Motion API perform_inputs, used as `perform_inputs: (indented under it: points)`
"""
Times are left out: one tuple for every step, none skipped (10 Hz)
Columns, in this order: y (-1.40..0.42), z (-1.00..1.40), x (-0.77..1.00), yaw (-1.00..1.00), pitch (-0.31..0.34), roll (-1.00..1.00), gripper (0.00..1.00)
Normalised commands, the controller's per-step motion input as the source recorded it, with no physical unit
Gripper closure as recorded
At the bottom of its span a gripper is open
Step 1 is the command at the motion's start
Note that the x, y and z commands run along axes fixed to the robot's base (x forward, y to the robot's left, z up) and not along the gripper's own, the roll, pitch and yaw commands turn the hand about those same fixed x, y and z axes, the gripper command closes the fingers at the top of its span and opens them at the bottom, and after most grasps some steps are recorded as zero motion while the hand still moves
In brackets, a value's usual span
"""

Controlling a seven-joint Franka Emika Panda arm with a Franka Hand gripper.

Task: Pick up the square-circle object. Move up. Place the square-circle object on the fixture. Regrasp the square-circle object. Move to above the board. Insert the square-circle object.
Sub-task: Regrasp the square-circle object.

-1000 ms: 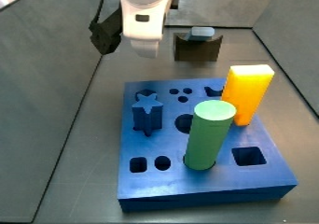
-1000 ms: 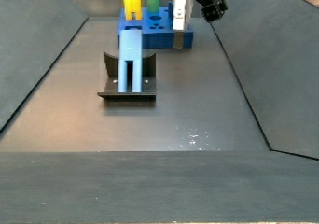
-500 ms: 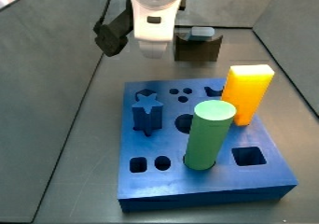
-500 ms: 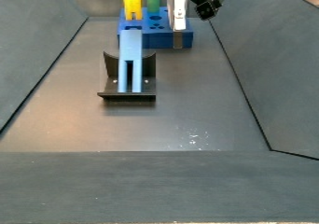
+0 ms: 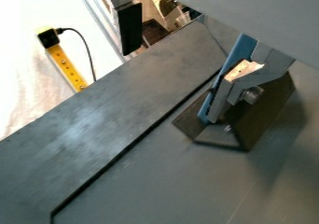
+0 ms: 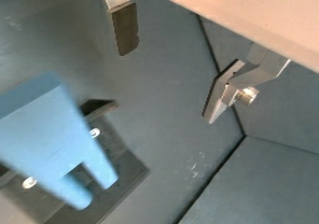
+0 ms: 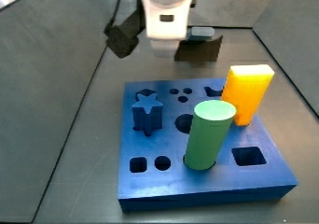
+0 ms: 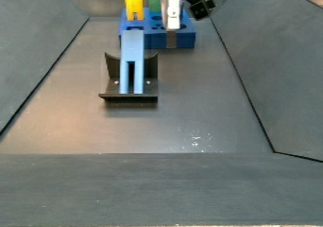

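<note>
The square-circle object (image 8: 132, 56), a pale grey-blue bar, stands upright on the fixture (image 8: 128, 95), a dark bracket on a base plate. It shows in both wrist views (image 5: 240, 49) (image 6: 56, 125), with the fixture (image 5: 264, 116) (image 6: 119, 159) under it. My gripper (image 6: 169, 83) hangs high above the floor, apart from the bar, open wide with nothing between the fingers (image 6: 122, 27). It shows in both side views (image 7: 166, 32) (image 8: 173, 18). The blue board (image 7: 174, 167) lies beyond the fixture (image 7: 197, 49).
A tall green cylinder (image 7: 210, 134) and an orange-yellow block (image 7: 247, 92) stand in the board, next to a dark blue star piece (image 7: 145, 114). Grey walls slope up along both sides of the floor (image 8: 190, 117).
My gripper has moved sideways toward the fixture and turned a little at the wrist. It stays open and empty. The bar and the board pieces have not moved.
</note>
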Motion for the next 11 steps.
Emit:
perform_inputs:
  points:
    - [-0.01,-0.03,1.0,-0.02,-0.018,0.09,0.0]
    - [-0.01,-0.03,1.0,-0.03,0.002,0.1,0.0]
    - [-0.01,-0.04,1.0,-0.03,0.023,0.1,0.0]
    - [-0.01,-0.04,1.0,-0.03,0.055,0.1,0.0]
    - [-0.01,-0.04,1.0,-0.03,0.079,0.1,0.0]
    - [-0.01,-0.04,1.0,-0.01,0.096,0.1,0.0]
    - [-0.01,-0.04,0.88,0.01,0.11,0.11,0.0]
    - [-0.01,-0.04,0.8,0.02,0.115,0.11,0.0]
    - [-0.01,-0.04,0.72,0.04,0.12,0.12,0.0]
    - [-0.01,-0.03,0.64,0.05,0.12,0.12,0.0]
    - [-0.01,-0.03,0.54,0.06,0.12,0.12,0.0]
